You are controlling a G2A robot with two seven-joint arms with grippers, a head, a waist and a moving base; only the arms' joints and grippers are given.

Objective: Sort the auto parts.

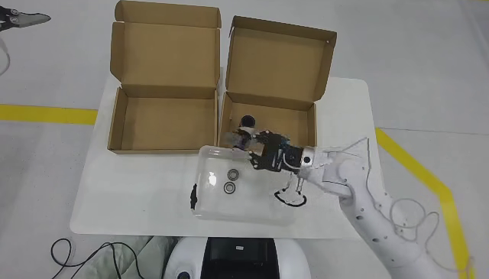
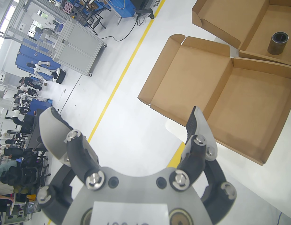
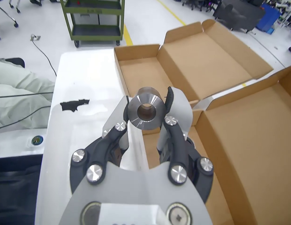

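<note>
My right gripper (image 3: pixel 149 97) is shut on a short steel sleeve (image 3: pixel 146 111) with a bore through it, held above the near left corner of the right cardboard box (image 3: pixel 243 127). From above, the right gripper (image 1: pixel 250 139) hovers at that box's (image 1: pixel 294 122) front wall. A dark cylinder (image 1: pixel 247 120) stands inside this box, also seen as the dark cylinder (image 2: pixel 279 43). Two small bearing rings (image 1: pixel 231 181) lie in the clear tray (image 1: pixel 263 210). My left gripper (image 2: pixel 123 115) is open and holds nothing, out over the floor to the left of the table.
The left cardboard box (image 1: pixel 160 122) stands open with nothing in it, lid folded back. Both boxes sit side by side at the back of the white table (image 1: pixel 344 111). Black marks (image 1: pixel 290 196) lie by the tray. A green cart (image 3: pixel 96 8) stands on the floor beyond.
</note>
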